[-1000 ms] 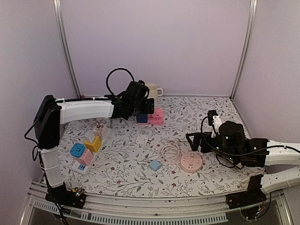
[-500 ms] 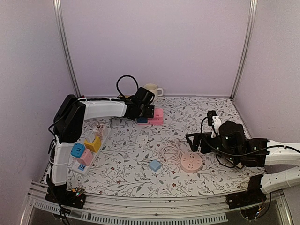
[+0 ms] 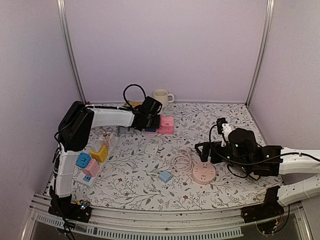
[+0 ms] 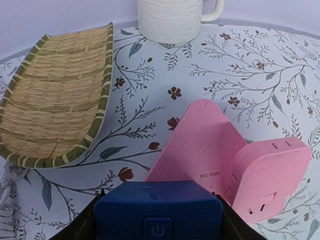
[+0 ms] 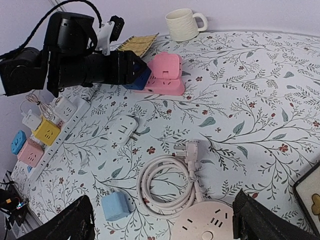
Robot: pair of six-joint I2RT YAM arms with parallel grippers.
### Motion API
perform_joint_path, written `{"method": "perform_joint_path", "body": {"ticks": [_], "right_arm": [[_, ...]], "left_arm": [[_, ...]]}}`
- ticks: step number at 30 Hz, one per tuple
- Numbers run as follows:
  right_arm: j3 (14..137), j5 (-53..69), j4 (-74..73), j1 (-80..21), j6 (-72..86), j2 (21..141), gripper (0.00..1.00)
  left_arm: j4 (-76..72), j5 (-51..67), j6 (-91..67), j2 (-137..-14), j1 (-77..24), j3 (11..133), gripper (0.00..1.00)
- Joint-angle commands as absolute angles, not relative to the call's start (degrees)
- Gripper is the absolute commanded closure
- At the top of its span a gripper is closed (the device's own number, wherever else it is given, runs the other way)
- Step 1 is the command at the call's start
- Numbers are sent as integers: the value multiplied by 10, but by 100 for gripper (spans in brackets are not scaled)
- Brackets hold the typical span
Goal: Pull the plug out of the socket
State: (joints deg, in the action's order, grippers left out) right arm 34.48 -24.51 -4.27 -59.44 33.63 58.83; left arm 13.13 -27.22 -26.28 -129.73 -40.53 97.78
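Left wrist view: your left fingers [image 4: 80, 231] press both sides of the blue plug [image 4: 157, 205], sitting on the pink socket [image 4: 200, 150] at the far side of the desk [image 3: 215, 125]. Your right fingers [image 5: 70, 225] stand spread wide.

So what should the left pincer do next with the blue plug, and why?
Probably pull on the blue plug. The left pincer has a finger at each side of it, and it sits in the pink power strip, so pulling comes next.
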Motion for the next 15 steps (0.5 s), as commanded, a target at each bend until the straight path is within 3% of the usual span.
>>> {"method": "perform_joint_path", "body": {"ticks": [1,10,15], "right_arm": [[392,-216,-29,-589,332,616,1],[418,-82,26,-557,308,687,1],[441,-11,56,-544,291,757,1]], "left_arm": [[101,-247,-252,-1216,-407,893,54],[-29,-184,-215,-1032,-457,644,62],[-78,-163,-206,-987,-486,575,62]]}}
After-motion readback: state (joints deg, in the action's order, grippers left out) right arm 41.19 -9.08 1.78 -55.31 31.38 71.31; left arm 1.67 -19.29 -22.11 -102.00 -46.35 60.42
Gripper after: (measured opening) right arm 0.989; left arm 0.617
